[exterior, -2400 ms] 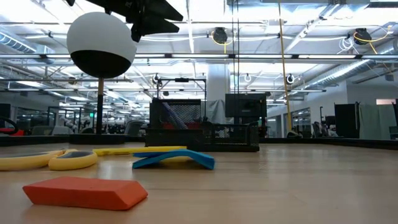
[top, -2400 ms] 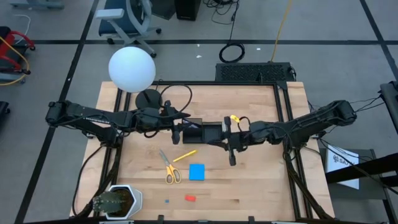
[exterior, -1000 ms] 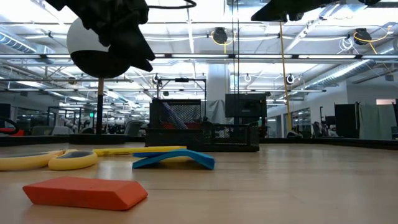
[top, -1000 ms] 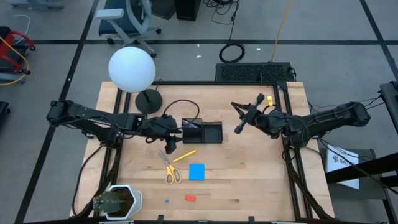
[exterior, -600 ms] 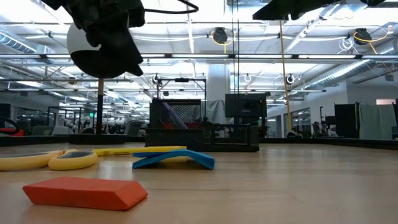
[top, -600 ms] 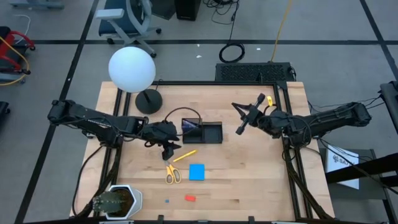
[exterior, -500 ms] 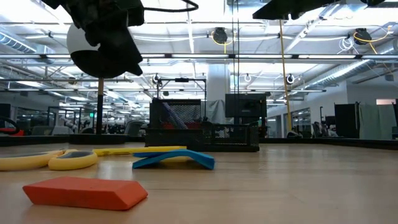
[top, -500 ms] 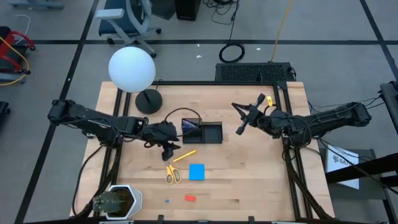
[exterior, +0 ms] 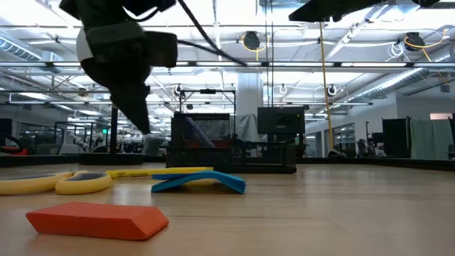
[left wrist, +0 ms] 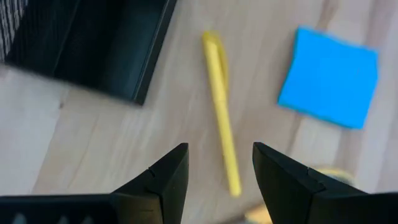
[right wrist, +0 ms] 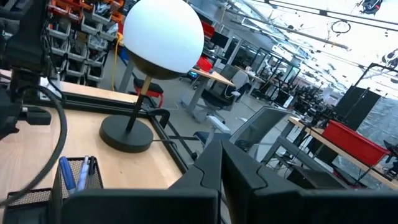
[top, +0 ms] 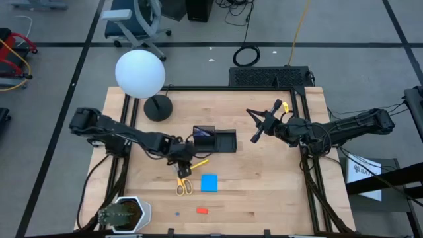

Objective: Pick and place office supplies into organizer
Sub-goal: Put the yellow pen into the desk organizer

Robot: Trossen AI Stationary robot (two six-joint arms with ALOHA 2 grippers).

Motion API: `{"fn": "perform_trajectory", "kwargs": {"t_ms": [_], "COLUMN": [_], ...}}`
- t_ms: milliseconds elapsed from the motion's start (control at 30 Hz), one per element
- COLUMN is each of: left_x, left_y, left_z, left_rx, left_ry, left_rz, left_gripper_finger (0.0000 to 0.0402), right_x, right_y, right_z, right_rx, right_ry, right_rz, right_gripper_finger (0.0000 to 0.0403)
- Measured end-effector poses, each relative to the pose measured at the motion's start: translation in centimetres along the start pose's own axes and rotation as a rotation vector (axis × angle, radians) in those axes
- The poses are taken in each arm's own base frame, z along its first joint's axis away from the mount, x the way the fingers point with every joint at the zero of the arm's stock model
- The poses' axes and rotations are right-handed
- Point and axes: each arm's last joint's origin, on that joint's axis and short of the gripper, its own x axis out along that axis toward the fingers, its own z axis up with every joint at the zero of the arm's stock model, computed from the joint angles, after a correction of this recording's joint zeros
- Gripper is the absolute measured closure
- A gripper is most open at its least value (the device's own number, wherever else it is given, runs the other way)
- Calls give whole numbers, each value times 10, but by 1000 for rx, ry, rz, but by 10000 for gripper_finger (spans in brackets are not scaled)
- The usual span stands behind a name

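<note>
The yellow pencil (left wrist: 221, 109) lies on the wooden table (top: 264, 192) between the black organizer (top: 215, 140) and the blue note pad (top: 209, 183), scissors (top: 182, 183) close by. A globe lamp (top: 140, 74) stands at the back corner. Left gripper (left wrist: 214, 171) hovers over the pencil, jaws apart, holding nothing. Right gripper (top: 256, 131) waits raised, jaws closed, empty.

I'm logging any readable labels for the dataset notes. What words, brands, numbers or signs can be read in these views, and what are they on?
No text can be read.
White sheet on the floor right of the table: dark print, too small to read.
Blue note pad, yellow pencil and black organizer: no markings visible.
</note>
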Motion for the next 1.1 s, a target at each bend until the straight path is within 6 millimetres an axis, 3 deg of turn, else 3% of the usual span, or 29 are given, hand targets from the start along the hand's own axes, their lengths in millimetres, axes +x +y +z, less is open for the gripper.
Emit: {"fn": "perform_trajectory", "kwargs": {"t_ms": [100, 367, 1100], "left_x": [5, 24, 76], "left_y": [-8, -13, -8], "left_z": [14, 25, 10], "left_rx": [14, 20, -57], "left_ry": [10, 140, 345], "left_rz": [1, 77, 80], "left_gripper_finger": [217, 218, 217], "right_x": [0, 0, 0], "right_y": [0, 1, 1], "right_z": [0, -1, -1], "right_rx": [0, 13, 16], "right_ry": [1, 11, 10], "right_rz": [-1, 5, 4], "right_gripper_finger": [403, 403, 403]}}
